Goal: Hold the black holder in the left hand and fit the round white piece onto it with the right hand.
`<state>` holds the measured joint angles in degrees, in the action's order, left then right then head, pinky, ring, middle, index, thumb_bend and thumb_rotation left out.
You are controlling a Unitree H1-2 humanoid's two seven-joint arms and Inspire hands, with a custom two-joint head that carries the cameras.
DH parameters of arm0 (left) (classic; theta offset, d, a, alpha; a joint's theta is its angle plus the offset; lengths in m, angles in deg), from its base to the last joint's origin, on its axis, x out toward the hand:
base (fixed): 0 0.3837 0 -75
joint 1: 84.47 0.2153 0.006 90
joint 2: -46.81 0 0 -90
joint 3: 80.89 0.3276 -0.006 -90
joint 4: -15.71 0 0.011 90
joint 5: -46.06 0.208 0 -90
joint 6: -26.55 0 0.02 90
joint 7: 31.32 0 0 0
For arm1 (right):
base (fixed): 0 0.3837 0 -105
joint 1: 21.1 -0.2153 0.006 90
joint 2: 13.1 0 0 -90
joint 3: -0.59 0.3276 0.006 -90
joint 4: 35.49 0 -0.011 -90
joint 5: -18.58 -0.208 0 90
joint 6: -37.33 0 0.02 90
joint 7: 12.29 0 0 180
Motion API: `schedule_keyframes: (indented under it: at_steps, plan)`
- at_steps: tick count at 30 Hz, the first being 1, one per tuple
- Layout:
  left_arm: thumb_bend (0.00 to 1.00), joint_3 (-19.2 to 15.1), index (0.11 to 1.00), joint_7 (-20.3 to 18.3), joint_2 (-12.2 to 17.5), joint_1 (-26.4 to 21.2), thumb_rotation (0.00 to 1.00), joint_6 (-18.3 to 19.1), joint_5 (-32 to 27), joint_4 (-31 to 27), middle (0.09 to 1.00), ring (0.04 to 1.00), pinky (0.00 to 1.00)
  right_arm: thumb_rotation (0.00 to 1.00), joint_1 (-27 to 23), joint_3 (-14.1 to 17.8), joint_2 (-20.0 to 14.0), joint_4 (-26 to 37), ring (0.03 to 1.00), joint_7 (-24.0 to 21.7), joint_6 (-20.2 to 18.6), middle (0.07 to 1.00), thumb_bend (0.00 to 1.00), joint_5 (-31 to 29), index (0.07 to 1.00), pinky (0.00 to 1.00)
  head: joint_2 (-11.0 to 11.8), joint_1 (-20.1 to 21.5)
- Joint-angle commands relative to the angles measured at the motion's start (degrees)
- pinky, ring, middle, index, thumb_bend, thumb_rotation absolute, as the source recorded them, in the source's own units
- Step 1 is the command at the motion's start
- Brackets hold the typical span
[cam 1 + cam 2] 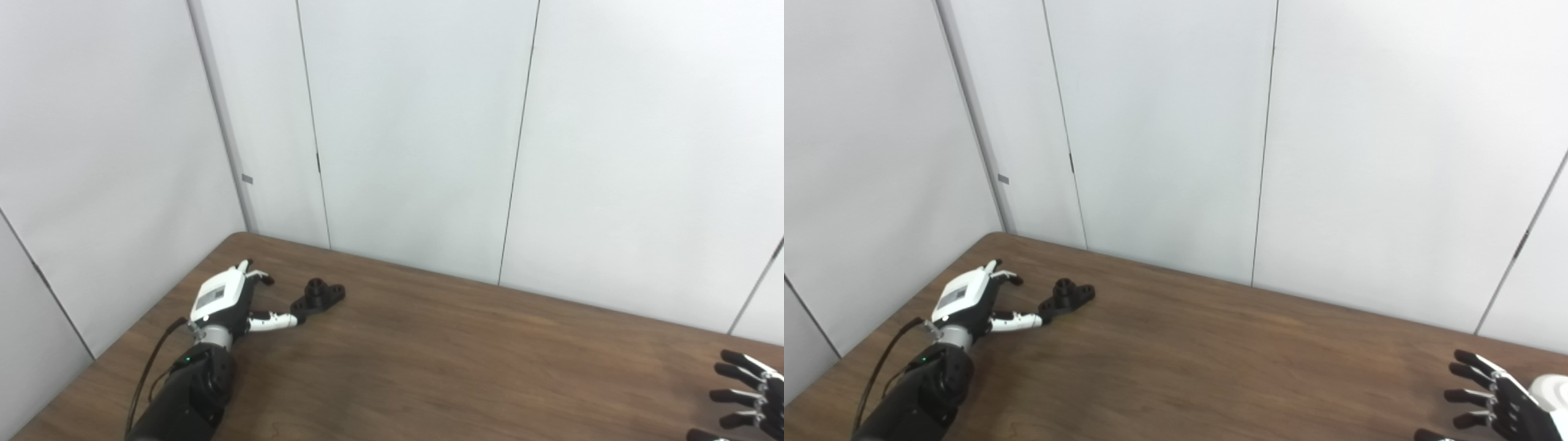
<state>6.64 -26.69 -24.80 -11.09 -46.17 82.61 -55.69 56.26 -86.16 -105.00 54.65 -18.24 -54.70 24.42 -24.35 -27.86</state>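
Dark brown wood-grain table, matte, set into a corner of plain white wall panels with thin dark vertical seams. A small grey tag sits on the corner post at far left.

Black holder lies flat on the table at far left, near the corner. Shape: elongated flange with holes at its ends and a short raised round boss in the middle; matte black. Nothing lies between it and the rest of the tabletop.

Left hand, white back plate with black-tipped white fingers, rests low on the table just left of the holder. Fingers spread apart, holding nothing; thumb reaches toward the holder's near-left end, contact cannot be told. Black cable runs along the dark forearm.

Right hand at the near right edge, well apart from the holder, black fingers splayed, empty.

Round white piece: partly seen at the right edge, beside the right hand.
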Motion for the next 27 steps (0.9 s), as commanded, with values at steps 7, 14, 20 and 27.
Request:
schedule_keyframes:
  at_steps: [7, 14, 20, 27]
  plan:
    - [1.0, 1.5, 0.783, 3.5, 2.4, -3.5, 0.48, -0.5, 1.1, 4.2, 1.0, 1.0, 1.0, 0.15, -1.3, 0.6, -1.2, 2.5, 0.632, -0.1, 1.2, 0.785, 0.81, -0.6, 0.802, 0.47, -0.3, 0.4]
    - [1.0, 2.9, 0.782, 5.0, 1.3, -4.5, 0.49, -2.0, 0.3, 6.5, 1.0, 1.0, 1.0, 0.15, -1.1, 0.7, -1.1, 2.7, 0.639, -0.2, 1.2, 0.783, 0.8, -1.0, 0.796, 0.48, -0.4, 0.7]
    - [1.0, 3.2, 0.771, 7.0, -0.3, -5.3, 0.44, -3.5, -1.6, 7.5, 1.0, 1.0, 1.0, 0.15, -0.8, 0.7, -0.9, 3.3, 0.64, -0.2, 0.9, 0.783, 0.8, -1.2, 0.798, 0.48, -0.5, 1.2]
    - [1.0, 3.7, 0.741, 11.3, -1.9, -6.3, 0.36, -7.5, -2.6, 9.8, 1.0, 1.0, 1.0, 0.14, -0.3, 0.7, -0.8, 4.5, 0.643, -0.2, 0.2, 0.784, 0.79, -1.3, 0.8, 0.48, -1.0, 1.9]
